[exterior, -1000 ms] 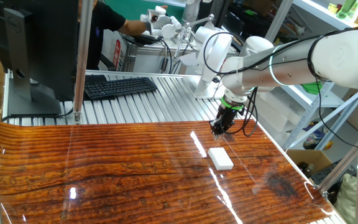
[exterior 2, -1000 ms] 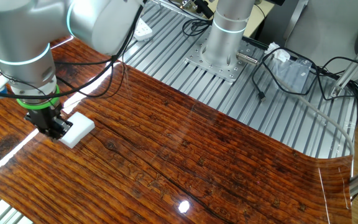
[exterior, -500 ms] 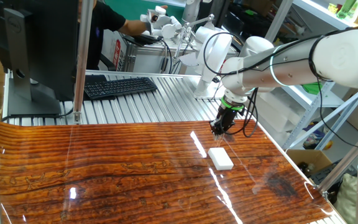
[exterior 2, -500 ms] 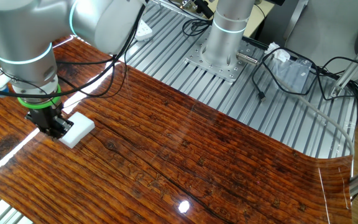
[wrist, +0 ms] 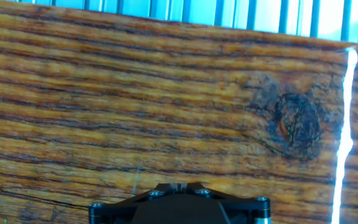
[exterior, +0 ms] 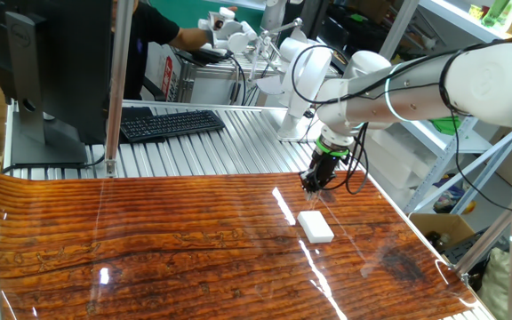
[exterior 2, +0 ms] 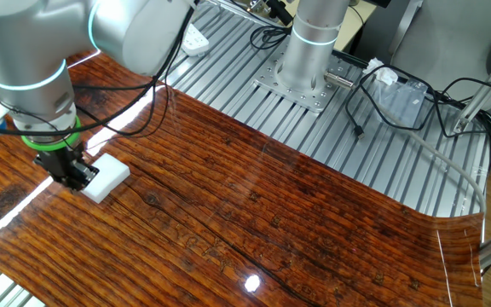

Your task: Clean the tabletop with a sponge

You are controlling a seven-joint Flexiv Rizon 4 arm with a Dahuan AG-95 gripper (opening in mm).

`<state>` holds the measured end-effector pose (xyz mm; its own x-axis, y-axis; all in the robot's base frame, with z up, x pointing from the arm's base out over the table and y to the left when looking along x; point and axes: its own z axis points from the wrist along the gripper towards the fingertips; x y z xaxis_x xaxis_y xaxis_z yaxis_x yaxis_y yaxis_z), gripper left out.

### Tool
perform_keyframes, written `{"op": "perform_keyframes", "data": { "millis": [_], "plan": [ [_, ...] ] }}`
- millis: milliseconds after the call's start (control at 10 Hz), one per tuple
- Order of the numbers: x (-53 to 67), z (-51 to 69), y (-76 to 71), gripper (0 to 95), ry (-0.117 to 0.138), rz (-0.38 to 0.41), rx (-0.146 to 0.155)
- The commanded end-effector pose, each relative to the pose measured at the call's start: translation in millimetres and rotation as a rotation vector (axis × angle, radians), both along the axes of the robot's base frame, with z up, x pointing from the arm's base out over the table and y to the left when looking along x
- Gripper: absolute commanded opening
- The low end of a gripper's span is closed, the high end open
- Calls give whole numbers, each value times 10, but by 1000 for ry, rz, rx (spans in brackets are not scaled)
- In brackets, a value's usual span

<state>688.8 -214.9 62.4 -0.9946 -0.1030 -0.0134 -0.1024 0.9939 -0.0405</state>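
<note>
Pincer (exterior: 310, 187) hangs low over tabletop (exterior: 149, 240), tips just above glossy wood near edge meeting ribbed metal surface (exterior: 203, 147). Fingers look close together; nothing held. White sponge (exterior: 316, 226) lies flat on tabletop, just beside pincer, apart from it. In other fixed view, pincer (exterior 2: 73, 176) partly overlaps sponge (exterior 2: 106, 178). Hand view: wood grain, dark knot (wrist: 297, 124).

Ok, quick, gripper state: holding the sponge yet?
Gripper: closed; not holding the sponge, which lies on the tabletop.
</note>
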Motion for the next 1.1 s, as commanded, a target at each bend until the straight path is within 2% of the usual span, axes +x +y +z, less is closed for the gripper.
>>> {"op": "perform_keyframes", "data": {
  "millis": [100,700,1100],
  "plan": [
    [-16,7,-9,0,2,-7,-14],
    [-16,7,-9,0,22,6,-17],
    [-20,4,-18,0,23,16,-13]
  ]
}}
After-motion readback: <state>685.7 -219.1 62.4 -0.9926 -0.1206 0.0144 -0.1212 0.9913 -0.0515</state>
